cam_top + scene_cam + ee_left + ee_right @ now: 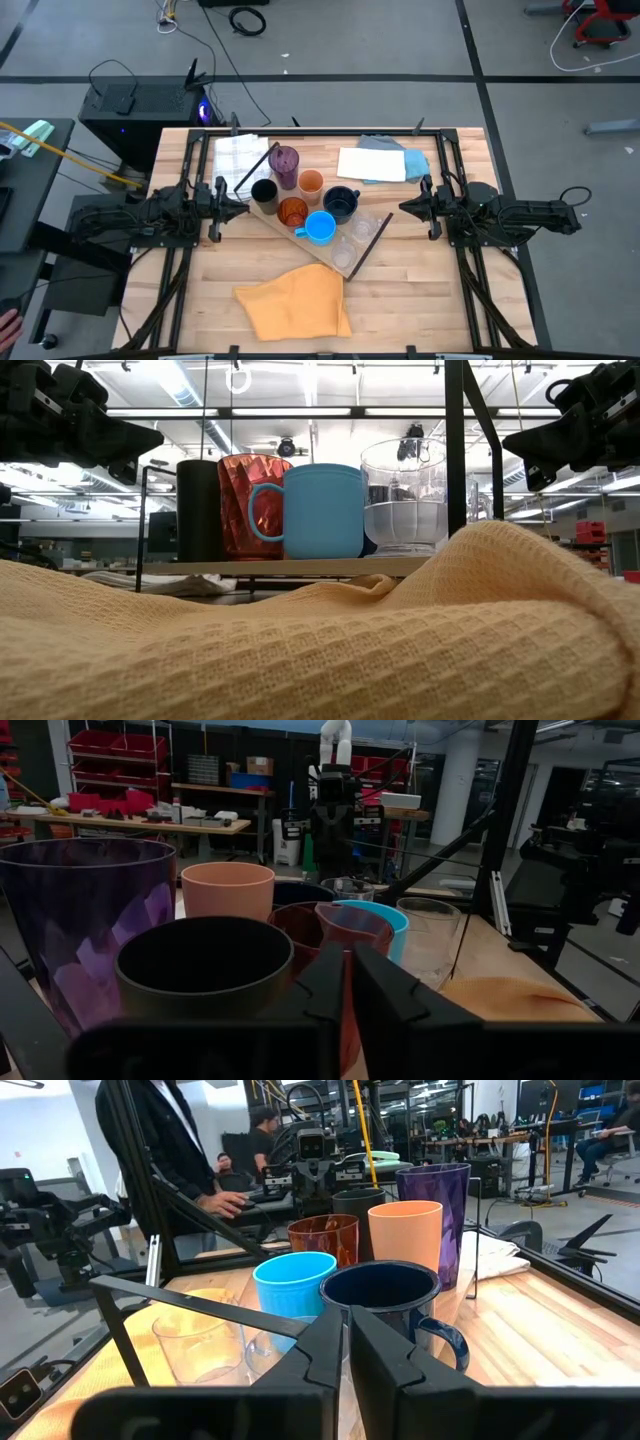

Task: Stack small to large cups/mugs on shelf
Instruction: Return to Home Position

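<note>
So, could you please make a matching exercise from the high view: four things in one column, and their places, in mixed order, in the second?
Things: 1 purple tumbler; 2 clear glasses; 3 navy mug; 4 yellow cloth.
Places: A on the table, off the shelf; B shelf end by the pale folded cloth; C mid-shelf, beside the light orange cup; D shelf end by the yellow cloth.
Pairs: 1-B; 2-D; 3-C; 4-A.

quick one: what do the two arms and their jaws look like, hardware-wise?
The left arm and right arm match: matte black, built of chunky jointed segments. A thin black cable loops off the right arm's rear. Each arm's jaws are two flat, angular black plates. Small white markings are visible.
</note>
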Action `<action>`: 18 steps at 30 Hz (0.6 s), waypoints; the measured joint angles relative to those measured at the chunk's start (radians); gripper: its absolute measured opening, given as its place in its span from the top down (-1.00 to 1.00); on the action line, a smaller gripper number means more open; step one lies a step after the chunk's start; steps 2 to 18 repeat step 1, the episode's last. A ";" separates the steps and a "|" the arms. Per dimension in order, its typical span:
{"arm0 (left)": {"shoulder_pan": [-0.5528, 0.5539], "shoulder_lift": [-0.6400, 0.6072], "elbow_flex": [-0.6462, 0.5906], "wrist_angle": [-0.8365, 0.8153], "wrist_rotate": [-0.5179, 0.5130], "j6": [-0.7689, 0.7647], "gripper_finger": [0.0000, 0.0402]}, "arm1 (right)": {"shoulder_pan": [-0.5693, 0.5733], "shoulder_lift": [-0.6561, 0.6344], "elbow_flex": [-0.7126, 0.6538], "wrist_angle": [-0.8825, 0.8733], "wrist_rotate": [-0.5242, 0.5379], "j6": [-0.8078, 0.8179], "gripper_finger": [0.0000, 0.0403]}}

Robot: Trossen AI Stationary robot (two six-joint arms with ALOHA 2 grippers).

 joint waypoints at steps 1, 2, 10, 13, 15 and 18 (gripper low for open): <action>0.000 0.000 0.000 0.000 0.000 0.000 0.87 | 0.000 0.000 0.000 0.000 0.000 0.000 0.86; 0.000 0.000 0.000 0.000 0.000 0.000 0.87 | 0.000 0.000 0.000 0.000 0.000 0.000 0.86; 0.000 0.000 0.000 0.000 0.000 0.000 0.87 | 0.000 0.000 0.000 0.000 0.000 0.000 0.86; 0.000 0.000 0.000 0.000 0.000 0.000 0.87 | 0.000 0.000 0.000 0.000 0.000 0.000 0.86; 0.000 0.000 0.000 0.000 0.000 0.000 0.87 | 0.000 0.000 0.000 0.000 0.000 0.000 0.86; 0.000 0.000 0.000 0.000 0.000 0.000 0.87 | 0.000 0.000 0.000 0.000 0.000 0.000 0.86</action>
